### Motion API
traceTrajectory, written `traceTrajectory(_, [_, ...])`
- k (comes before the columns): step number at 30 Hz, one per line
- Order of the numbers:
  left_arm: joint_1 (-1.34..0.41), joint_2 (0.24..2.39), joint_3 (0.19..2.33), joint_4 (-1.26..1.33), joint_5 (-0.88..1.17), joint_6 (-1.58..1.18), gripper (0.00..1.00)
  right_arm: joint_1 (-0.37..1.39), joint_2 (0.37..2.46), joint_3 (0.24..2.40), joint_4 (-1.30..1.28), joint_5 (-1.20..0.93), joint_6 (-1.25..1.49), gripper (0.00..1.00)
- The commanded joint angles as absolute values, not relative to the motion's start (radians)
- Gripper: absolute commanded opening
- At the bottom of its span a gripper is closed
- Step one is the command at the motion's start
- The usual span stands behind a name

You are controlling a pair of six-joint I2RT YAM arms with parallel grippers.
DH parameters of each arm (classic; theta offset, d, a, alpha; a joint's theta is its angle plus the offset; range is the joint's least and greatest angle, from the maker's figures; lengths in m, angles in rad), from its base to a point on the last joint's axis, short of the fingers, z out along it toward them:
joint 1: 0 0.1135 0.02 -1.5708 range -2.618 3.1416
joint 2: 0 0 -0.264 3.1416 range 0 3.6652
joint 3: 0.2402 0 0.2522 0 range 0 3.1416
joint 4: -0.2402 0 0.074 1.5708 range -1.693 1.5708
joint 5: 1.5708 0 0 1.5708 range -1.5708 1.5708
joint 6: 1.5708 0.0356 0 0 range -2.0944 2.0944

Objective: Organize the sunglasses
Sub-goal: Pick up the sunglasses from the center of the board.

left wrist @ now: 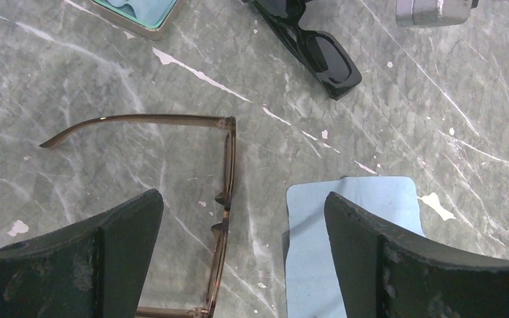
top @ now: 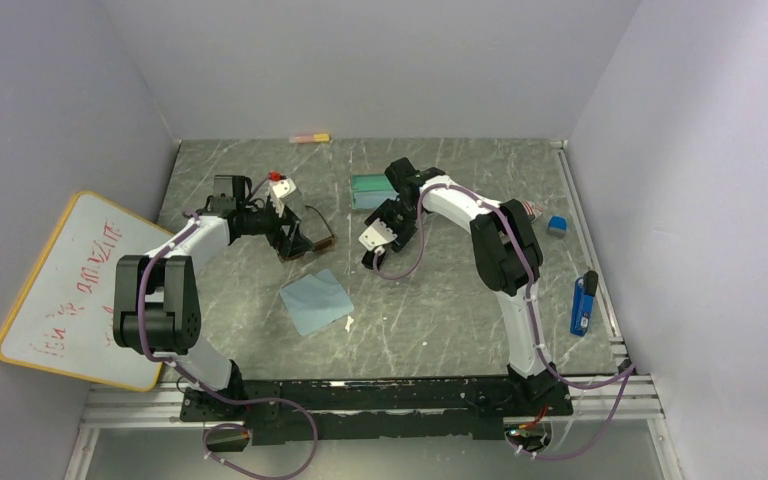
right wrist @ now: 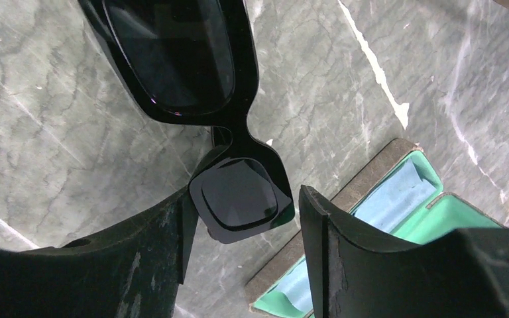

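Note:
The thin brown sunglasses (left wrist: 226, 199) lie on the table with their arms unfolded, the front frame between the fingers of my left gripper (left wrist: 244, 218), which is open and not touching them. They also show in the top view (top: 317, 237) beside that gripper (top: 293, 240). The black sunglasses (right wrist: 192, 66) lie under my right gripper (right wrist: 245, 199). Its jaws stand on either side of one dark lens with a thin gap showing at the right finger. The black pair also shows in the left wrist view (left wrist: 325, 58). The right gripper (top: 384, 228) is near the table's middle.
An open green-lined case (top: 370, 189) holding a blue cloth (right wrist: 397, 192) sits just behind the right gripper. A light-blue cloth (top: 316, 300) lies in front of the left gripper. A whiteboard (top: 60, 290) leans at the left. Small blue items (top: 582, 303) lie at the right.

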State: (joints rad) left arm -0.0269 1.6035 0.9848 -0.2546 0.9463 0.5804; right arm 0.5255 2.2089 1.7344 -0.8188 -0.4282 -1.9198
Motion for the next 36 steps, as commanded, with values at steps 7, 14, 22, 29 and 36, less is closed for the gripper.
traceTrajectory(7, [-0.026,1.598,0.980,-0.260,0.985,0.607,0.96,0.532,2.168,1.747,-0.893,-0.458,-1.936,0.56])
traceTrajectory(14, [-0.026,1.603,0.984,-0.266,0.988,0.611,0.96,0.552,2.136,1.716,-0.902,-0.448,-1.913,0.57])
traceTrajectory(22, [-0.026,1.604,0.982,-0.264,0.991,0.612,0.96,0.560,2.118,1.694,-0.896,-0.435,-1.878,0.59])
traceTrajectory(29, [-0.025,1.600,0.980,-0.264,0.996,0.612,0.96,0.560,2.119,1.706,-0.882,-0.423,-1.842,0.42])
traceTrajectory(36, [-0.025,1.601,0.979,-0.267,0.998,0.615,0.96,0.563,2.114,1.749,-0.861,-0.455,-1.739,0.34])
